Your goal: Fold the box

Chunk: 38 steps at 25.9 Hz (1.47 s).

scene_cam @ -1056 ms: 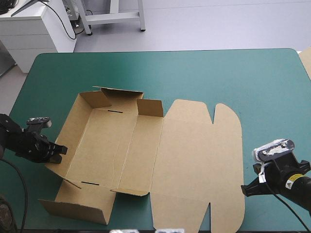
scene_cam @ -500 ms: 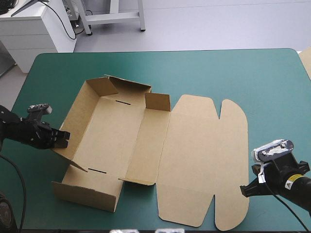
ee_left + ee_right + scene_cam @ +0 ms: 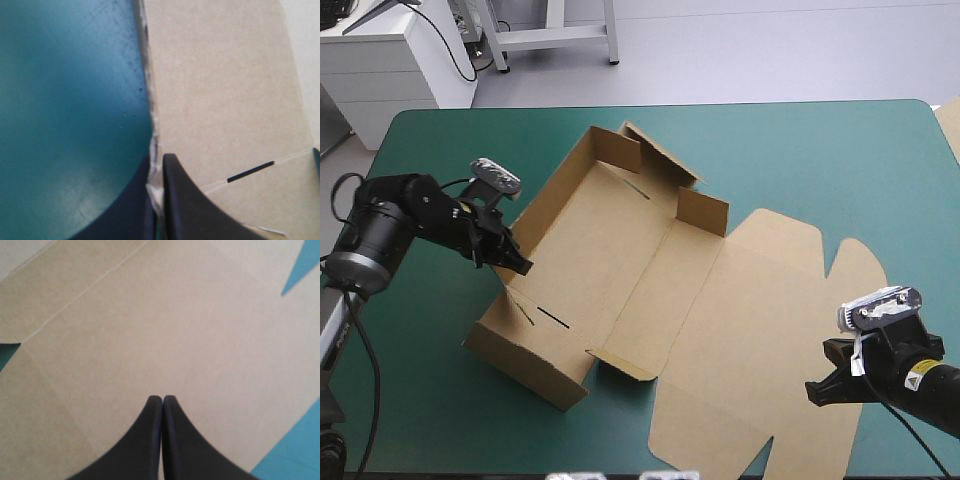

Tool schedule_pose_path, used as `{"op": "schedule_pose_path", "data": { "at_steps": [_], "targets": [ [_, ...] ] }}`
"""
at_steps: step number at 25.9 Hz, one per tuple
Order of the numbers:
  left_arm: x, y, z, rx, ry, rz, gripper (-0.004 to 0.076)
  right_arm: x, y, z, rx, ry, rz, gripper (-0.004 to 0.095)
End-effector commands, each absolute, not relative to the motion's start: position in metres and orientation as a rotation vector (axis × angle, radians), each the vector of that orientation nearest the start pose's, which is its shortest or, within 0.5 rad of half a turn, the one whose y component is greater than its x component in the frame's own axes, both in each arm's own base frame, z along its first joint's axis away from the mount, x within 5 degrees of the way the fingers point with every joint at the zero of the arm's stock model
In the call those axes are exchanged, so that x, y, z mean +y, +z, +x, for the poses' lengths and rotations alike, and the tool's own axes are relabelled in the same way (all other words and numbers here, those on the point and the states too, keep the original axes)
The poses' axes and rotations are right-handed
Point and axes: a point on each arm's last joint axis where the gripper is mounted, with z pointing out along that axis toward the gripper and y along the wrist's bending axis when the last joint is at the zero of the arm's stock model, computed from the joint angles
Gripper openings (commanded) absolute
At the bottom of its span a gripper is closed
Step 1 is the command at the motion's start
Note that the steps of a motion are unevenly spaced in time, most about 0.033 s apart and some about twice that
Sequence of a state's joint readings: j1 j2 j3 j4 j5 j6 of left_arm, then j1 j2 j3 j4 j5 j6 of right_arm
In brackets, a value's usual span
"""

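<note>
Across the middle of the teal-green table [image 3: 800,150], looking at the brown box [image 3: 650,290] lying at a slant, tray half toward the left, lid half spreading flat toward the right and near edges. Seeing walls standing up on the tray: the long left wall, the far end wall with its corner flaps [image 3: 703,212] turning inward, and the near end wall. Spotting two dark slots in the tray floor, one by the near end [image 3: 552,318], one by the far end [image 3: 638,190].

Over on the left now, catching the left jaws clamping onto the top edge of that long left wall, close to its near end. From the left wrist, getting it close up: black fingers [image 3: 185,205] all but meeting, pinching the pale board edge between them, tray floor lying to one side, bare table to the other.

Down at the near right, finding the right jaws pressing together, gripping nothing, pointing in over the lid's outer edge. From the right wrist, watching them forming one pointed arch above flat board, slivers of table peeking past the lid's notched edge. Touching the lid or hanging off it: not managing to tell.
</note>
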<state>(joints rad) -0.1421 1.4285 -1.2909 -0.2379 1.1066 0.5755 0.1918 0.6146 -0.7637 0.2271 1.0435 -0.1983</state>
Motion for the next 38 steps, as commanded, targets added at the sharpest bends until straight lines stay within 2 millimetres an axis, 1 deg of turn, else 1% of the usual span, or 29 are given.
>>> {"op": "schedule_pose_path", "data": {
  "at_steps": [1, 4, 6, 7, 8, 11, 12, 14, 16, 22, 26, 28, 31, 36, 38],
  "targets": [
    [-0.09, 0.357, 0.276, 2.335, -0.02, 1.023, -0.0008, 0.035, 0.358, 0.086, 2.214, 0.298, -0.388, -0.0021],
    [-0.114, 0.361, 0.273, 2.197, 0.098, 1.162, -0.0008, 0.034, 0.37, 0.083, 2.188, 0.281, -0.389, -0.0021],
    [-0.142, 0.366, 0.266, 2.017, 0.221, 1.318, -0.0008, 0.032, 0.379, 0.08, 2.176, 0.266, -0.372, -0.0021],
    [-0.148, 0.367, 0.263, 1.969, 0.256, 1.357, -0.0008, 0.03, 0.381, 0.08, 2.176, 0.259, -0.351, -0.0021],
    [-0.159, 0.37, 0.259, 1.882, 0.315, 1.414, -0.0008, 0.029, 0.383, 0.08, 2.177, 0.249, -0.32, -0.0021],
    [-0.179, 0.379, 0.254, 1.723, 0.344, 1.417, -0.0008, 0.026, 0.384, 0.08, 2.188, 0.25, -0.253, -0.0021],
    [-0.187, 0.384, 0.252, 1.62, 0.38, 1.437, -0.0008, 0.026, 0.384, 0.08, 2.191, 0.26, -0.233, -0.0021],
    [-0.195, 0.39, 0.248, 1.516, 0.451, 1.452, -0.0008, 0.026, 0.384, 0.08, 2.189, 0.262, -0.23, -0.0021],
    [-0.195, 0.393, 0.247, 1.481, 0.51, 1.459, -0.0008, 0.026, 0.384, 0.08, 2.191, 0.268, -0.218, -0.0021],
    [-0.187, 0.396, 0.24, 1.448, 0.547, 1.456, -0.0008, 0.027, 0.384, 0.08, 2.196, 0.294, -0.171, -0.0021],
    [-0.179, 0.397, 0.226, 1.363, 0.523, 1.443, -0.0008, 0.027, 0.386, 0.082, 2.165, 0.296, -0.166, -0.0021],
    [-0.175, 0.393, 0.219, 1.324, 0.501, 1.442, -0.0008, 0.027, 0.388, 0.083, 2.149, 0.299, -0.158, -0.0021],
    [-0.169, 0.382, 0.209, 1.286, 0.492, 1.465, -0.0008, 0.027, 0.388, 0.084, 2.144, 0.316, -0.126, -0.0021],
    [-0.169, 0.366, 0.199, 1.116, 0.512, 1.522, -0.0008, 0.03, 0.389, 0.083, 2.144, 0.374, -0.121, -0.0021],
    [-0.171, 0.359, 0.197, 1.078, 0.498, 1.542, -0.0008, 0.031, 0.389, 0.083, 2.142, 0.389, -0.119, -0.0021]
  ]
}}
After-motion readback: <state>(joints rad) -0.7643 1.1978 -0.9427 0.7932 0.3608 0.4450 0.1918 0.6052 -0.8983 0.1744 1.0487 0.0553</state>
